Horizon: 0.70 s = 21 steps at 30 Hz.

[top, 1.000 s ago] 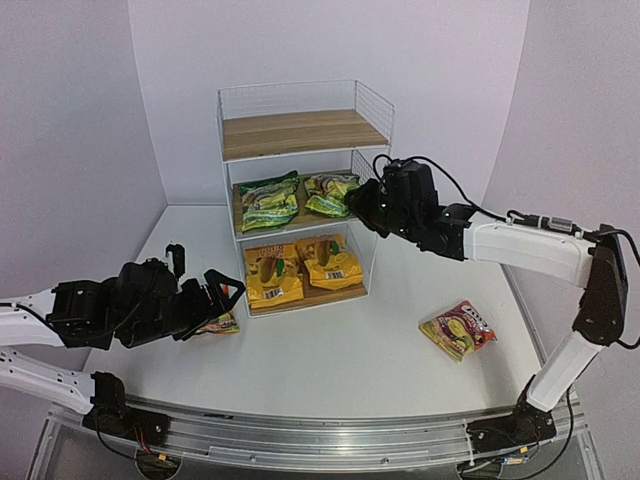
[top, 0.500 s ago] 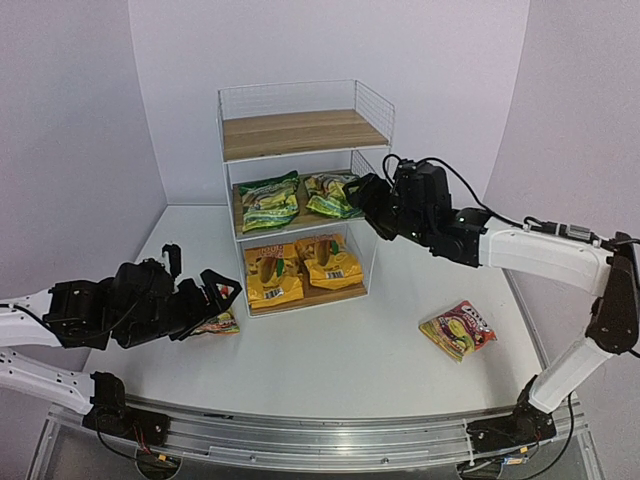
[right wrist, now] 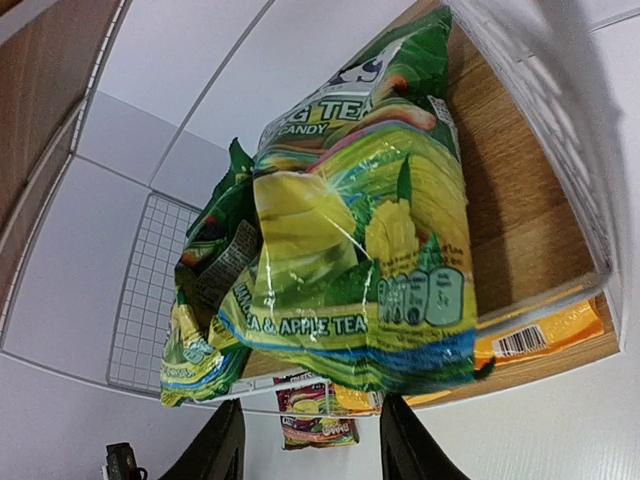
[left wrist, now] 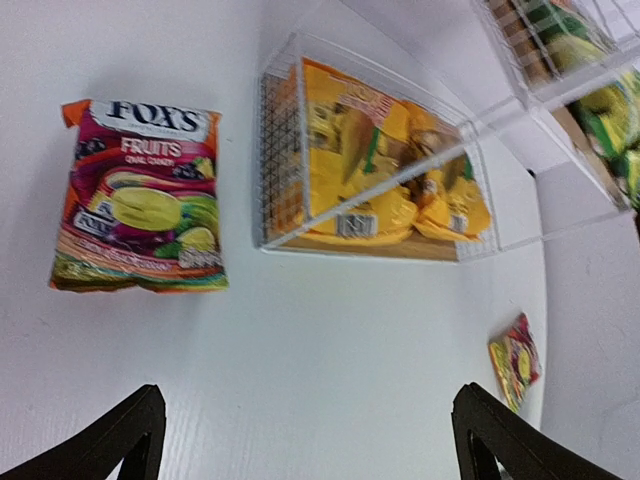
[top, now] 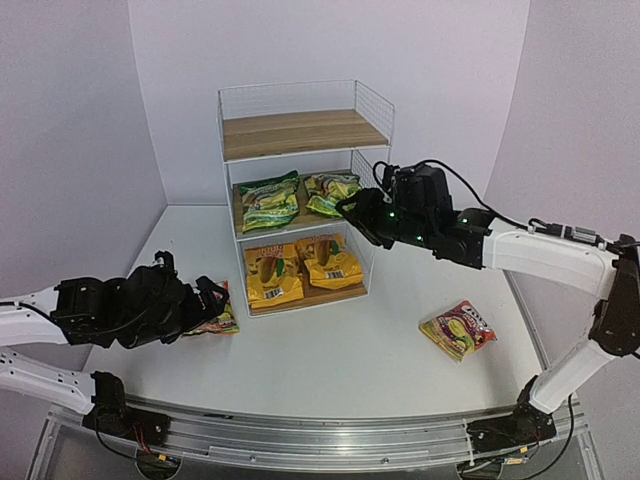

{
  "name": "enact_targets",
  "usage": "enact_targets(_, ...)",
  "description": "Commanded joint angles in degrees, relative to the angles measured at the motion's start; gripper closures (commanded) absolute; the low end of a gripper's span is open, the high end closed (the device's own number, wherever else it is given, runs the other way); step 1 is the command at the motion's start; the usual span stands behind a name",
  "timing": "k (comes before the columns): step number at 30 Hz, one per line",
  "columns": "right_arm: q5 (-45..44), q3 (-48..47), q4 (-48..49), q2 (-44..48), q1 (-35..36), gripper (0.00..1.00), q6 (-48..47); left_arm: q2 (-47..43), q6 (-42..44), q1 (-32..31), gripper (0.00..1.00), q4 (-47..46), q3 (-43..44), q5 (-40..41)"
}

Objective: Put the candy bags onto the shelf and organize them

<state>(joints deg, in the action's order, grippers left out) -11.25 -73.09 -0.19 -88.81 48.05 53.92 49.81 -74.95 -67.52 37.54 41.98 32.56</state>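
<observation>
The left arm's jaws are hanging spread wide above the glossy red-pink fruit-candy pouch (left wrist: 140, 200) lying on the white table (left wrist: 300, 340) just left of the white-wire, wood-board shelf (top: 300, 132) — probably best coming down squarely across its width — while the right arm's jaws are standing parted, empty.

One red candy bag (left wrist: 140, 195) was laid flat ahead of the left gripper's (left wrist: 310, 440) jaws, leftward. Two green bags (right wrist: 350, 230) were set on the shelf's (right wrist: 510, 200) middle board, just before the right gripper's (right wrist: 308, 445) jaws.
</observation>
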Motion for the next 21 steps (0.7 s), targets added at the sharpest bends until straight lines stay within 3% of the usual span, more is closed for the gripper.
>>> enact_targets(1, -1.0, -5.8, 0.5, -3.7, 0.4, 0.58, -3.7, 2.9, 4.4, 11.4, 0.0, 0.6, 0.5, -6.2)
enact_targets(9, -5.4, -9.8, 0.6, -6.8, 0.2, 0.59, -6.1, 4.0, 13.1, 30.0, 0.0, -9.0, -6.4, -17.3)
enact_targets(13, -6.0, -8.6, 0.5, -5.1, 0.3, 0.58, -7.1, 7.3, 18.8, 39.4, 0.0, -18.3, -9.6, -23.8)
enact_targets(17, -4.8, -3.4, 0.3, -0.2, 0.2, 0.55, -6.4, 14.6, 24.9, 50.6, 0.02, -29.0, -11.1, -33.0)
enact_targets(21, -0.9, 6.1, 0.3, 7.6, 0.2, 0.44, -5.0, 23.4, 27.6, 54.7, 0.07, -35.3, -8.8, -38.5)
